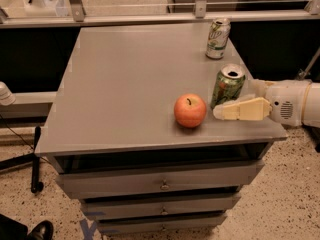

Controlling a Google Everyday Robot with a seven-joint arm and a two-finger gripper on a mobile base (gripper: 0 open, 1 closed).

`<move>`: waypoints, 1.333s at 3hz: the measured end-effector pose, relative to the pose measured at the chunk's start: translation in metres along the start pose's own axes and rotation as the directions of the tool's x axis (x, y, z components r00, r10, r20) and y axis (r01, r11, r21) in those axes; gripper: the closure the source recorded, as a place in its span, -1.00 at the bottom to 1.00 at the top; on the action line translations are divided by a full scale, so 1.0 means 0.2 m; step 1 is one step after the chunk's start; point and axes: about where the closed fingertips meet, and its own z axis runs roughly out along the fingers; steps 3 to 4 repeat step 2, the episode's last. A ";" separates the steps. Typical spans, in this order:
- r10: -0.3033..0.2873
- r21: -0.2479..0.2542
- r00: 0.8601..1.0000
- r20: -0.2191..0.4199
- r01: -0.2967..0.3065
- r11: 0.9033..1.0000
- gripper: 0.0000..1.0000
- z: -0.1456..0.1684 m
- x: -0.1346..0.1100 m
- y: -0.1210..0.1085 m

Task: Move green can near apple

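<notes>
The green can [227,86] stands upright on the grey cabinet top [135,74], near its right front corner. The red-orange apple [190,110] sits just to its left, a small gap away. My gripper [224,104] reaches in from the right and straddles the can. It is open: the cream near finger [242,109] lies in front of the can's base, and the far finger is mostly hidden behind the can.
A mostly white can with green lettering [218,38] stands at the back right of the top. The cabinet has drawers [160,184] below. A railing [150,18] runs behind it. The right edge of the top lies under my arm.
</notes>
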 end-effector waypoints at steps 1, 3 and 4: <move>-0.074 0.096 0.997 0.037 0.070 0.993 -1.00 -0.19 -0.04 0.02; -0.150 0.275 0.987 0.061 0.128 0.953 -1.00 -0.50 -0.08 0.00; -0.150 0.275 0.987 0.061 0.128 0.953 -1.00 -0.50 -0.08 0.00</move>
